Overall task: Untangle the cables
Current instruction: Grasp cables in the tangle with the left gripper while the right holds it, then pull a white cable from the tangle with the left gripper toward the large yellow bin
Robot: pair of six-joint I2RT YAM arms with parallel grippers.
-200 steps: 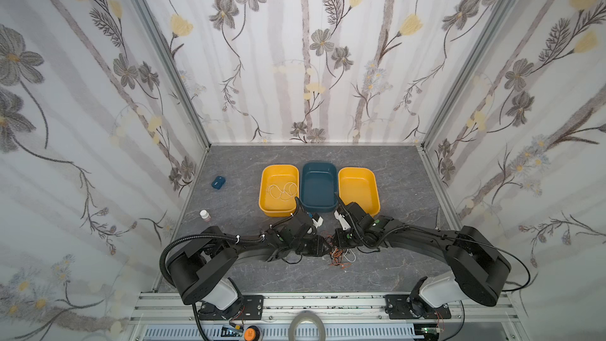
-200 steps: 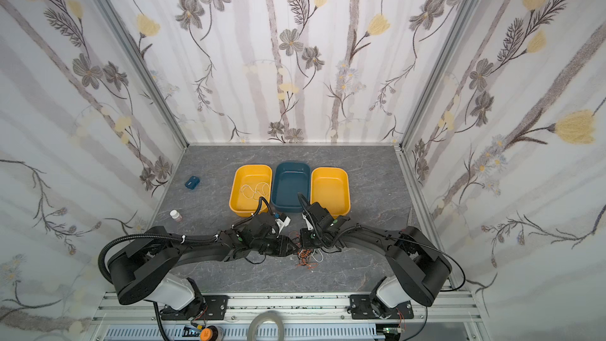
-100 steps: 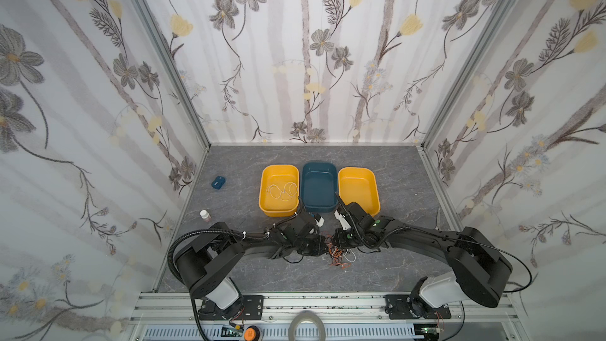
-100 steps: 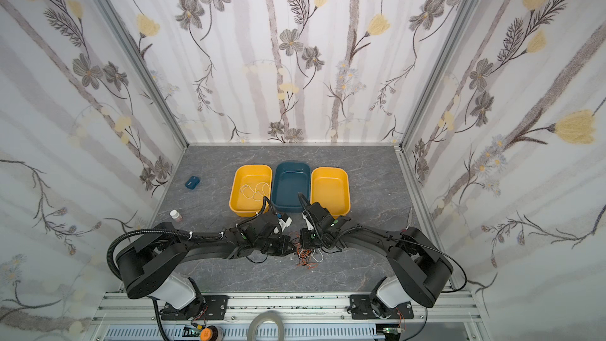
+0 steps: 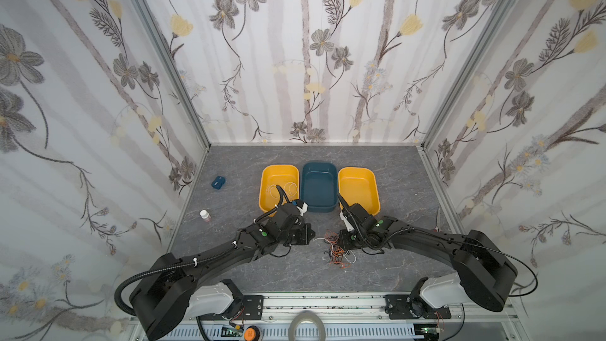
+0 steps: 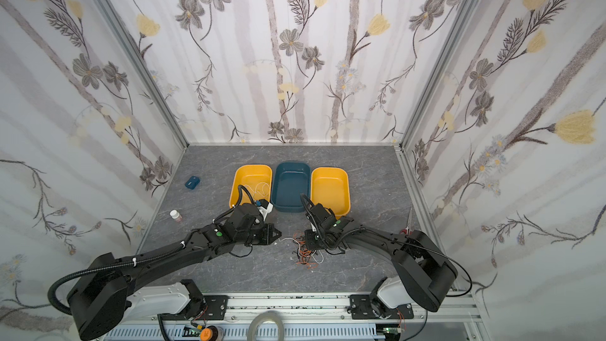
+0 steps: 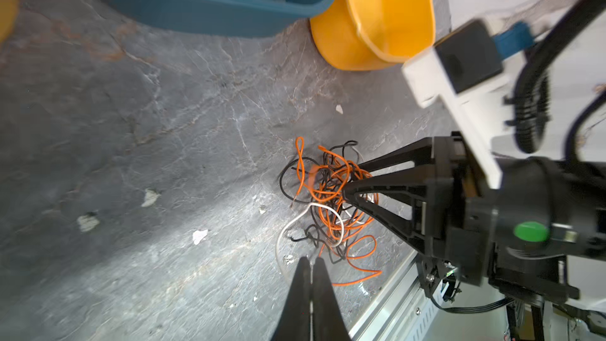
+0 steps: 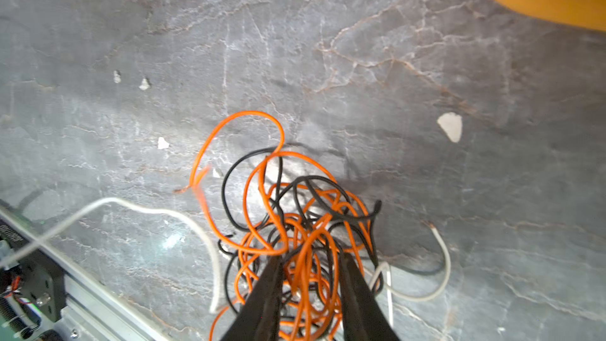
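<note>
Change: the left gripper (image 7: 311, 259) has just clenched, and the right gripper (image 8: 311, 264) has eased its fingers apart.
Left fingers: pressed together, apparently pinching the white cable (image 8: 147, 208), which runs lifted from the knot toward them.
Right fingers: parted, with orange and black loops lying between them; no firm clamp is evident.
Meaning: judged to be the start of drawing one white strand out while the knot is let loose; untangling has barely begun.
Item: cables (image 5: 336, 250), one knot on the grey floor (image 8: 393, 60).
Location: between both sets of fingertips, touching the right pair and just beyond the left pair.
Appearance: thin, springy loops, mostly orange, with black threaded through and white trailing at the edges.
</note>
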